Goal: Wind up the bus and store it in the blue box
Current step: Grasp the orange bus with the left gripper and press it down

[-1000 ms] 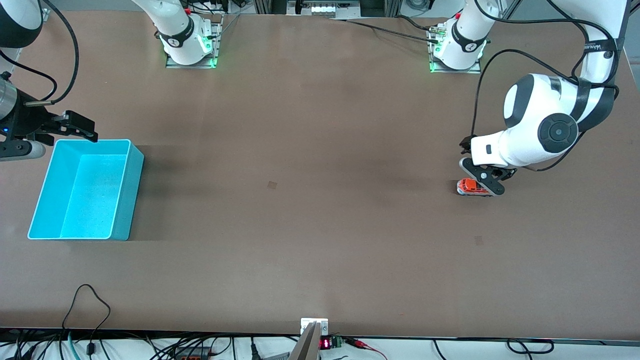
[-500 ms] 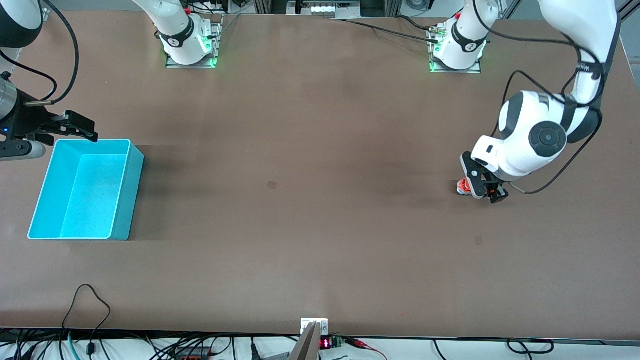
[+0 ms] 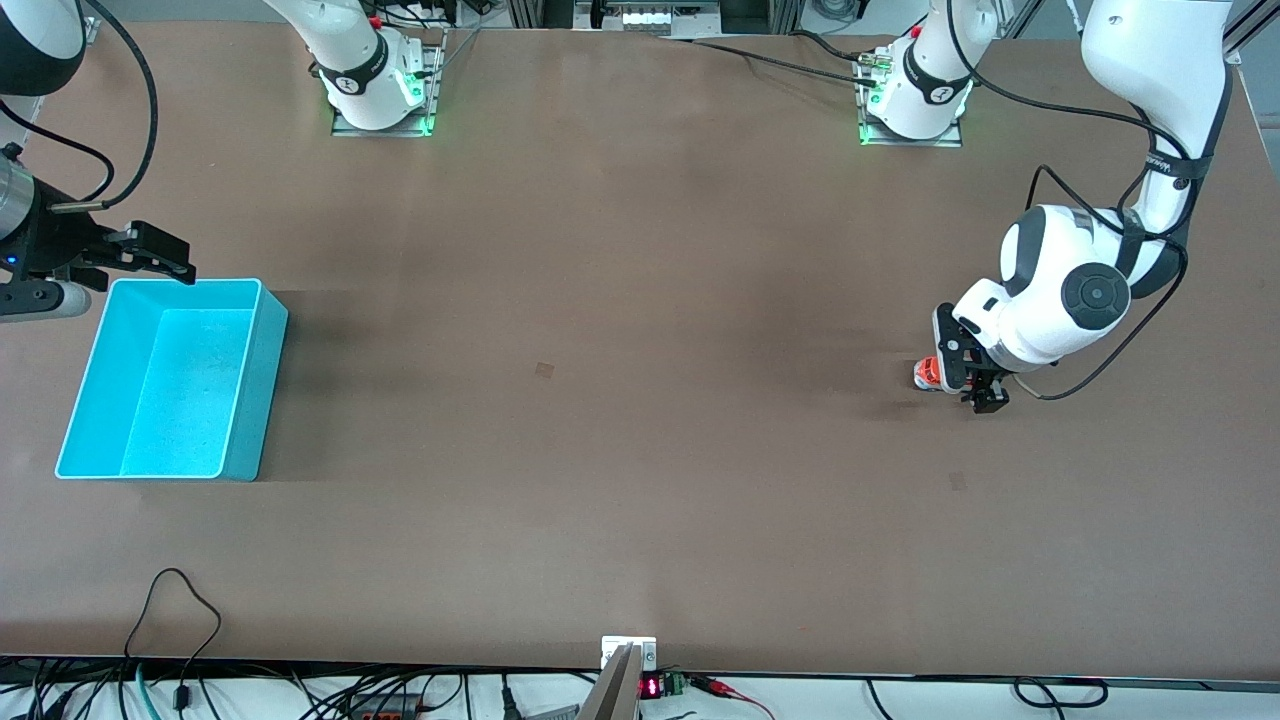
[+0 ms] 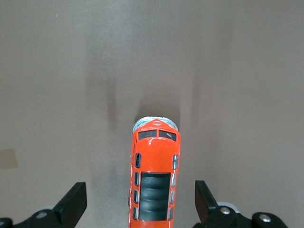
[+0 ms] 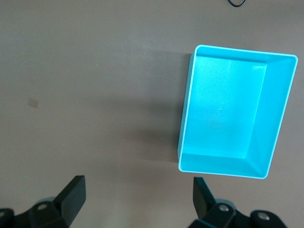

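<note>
Black fingers (image 4: 73, 203) of the left hand (image 4: 142, 209) stand wide apart on either side of the bus (image 4: 154, 173), with bare counter (image 4: 152, 57) showing between each finger and the toy's flanks, so nothing is gripped. In the left wrist view the orange body runs straight out from between the fingers, its dark ribbed roof panel up and its pale front end pointing away from the wrist. The bus stands on its wheels on the counter. In the front view the left hand (image 3: 968, 375) is low at the bus (image 3: 930, 373), covering most of it; only one orange end with a pale edge shows past the hand, on the side toward the right arm's end of the counter (image 3: 620, 420). This spot lies toward the left arm's end of the counter.

The right hand (image 3: 160, 252) waits at the right arm's end, hanging in the air over the counter just off the blue box (image 3: 255, 400), at its end toward the robot bases. Its fingers (image 5: 71, 195) are also spread wide and hold nothing. The right wrist view looks down on the blue box (image 5: 186, 123), whose inside is bare. Box and bus are well apart, with the brown counter's length between them.
</note>
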You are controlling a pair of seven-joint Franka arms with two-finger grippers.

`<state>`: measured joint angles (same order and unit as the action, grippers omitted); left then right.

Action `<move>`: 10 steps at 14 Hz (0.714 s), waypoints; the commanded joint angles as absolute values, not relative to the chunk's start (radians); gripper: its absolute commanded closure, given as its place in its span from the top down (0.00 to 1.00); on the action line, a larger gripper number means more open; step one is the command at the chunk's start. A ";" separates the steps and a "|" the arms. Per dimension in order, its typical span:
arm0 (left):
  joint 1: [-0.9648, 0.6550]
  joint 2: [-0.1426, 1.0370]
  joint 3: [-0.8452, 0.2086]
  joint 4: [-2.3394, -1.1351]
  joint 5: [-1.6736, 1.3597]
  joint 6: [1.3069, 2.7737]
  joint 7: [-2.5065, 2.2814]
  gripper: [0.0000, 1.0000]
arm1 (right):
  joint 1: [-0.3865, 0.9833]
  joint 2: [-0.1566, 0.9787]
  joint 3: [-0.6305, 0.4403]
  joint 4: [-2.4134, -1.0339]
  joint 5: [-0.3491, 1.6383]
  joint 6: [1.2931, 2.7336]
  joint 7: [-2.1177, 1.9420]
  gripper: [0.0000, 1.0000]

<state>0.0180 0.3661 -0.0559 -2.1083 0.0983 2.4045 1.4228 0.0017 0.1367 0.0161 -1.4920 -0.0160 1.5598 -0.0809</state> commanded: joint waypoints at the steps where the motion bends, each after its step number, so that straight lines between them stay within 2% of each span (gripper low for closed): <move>1: 0.029 0.373 -0.063 -2.121 0.110 2.430 1.456 1.00 | -0.005 0.135 0.018 -1.488 -0.006 1.551 -0.092 1.00; 7: 0.064 0.382 -0.063 -2.154 0.109 2.459 1.456 1.00 | -0.008 0.135 0.017 -1.488 -0.006 1.551 -0.095 1.00; 10: 0.072 0.383 -0.063 -2.189 0.109 2.540 1.456 1.00 | -0.008 0.135 0.017 -1.488 -0.006 1.551 -0.094 1.00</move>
<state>0.0584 0.3903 -0.0558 -2.1627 0.0983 2.4902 1.4399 0.0012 0.1367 0.0135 -1.4920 -0.0160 1.5598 -0.0809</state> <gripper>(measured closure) 0.000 0.000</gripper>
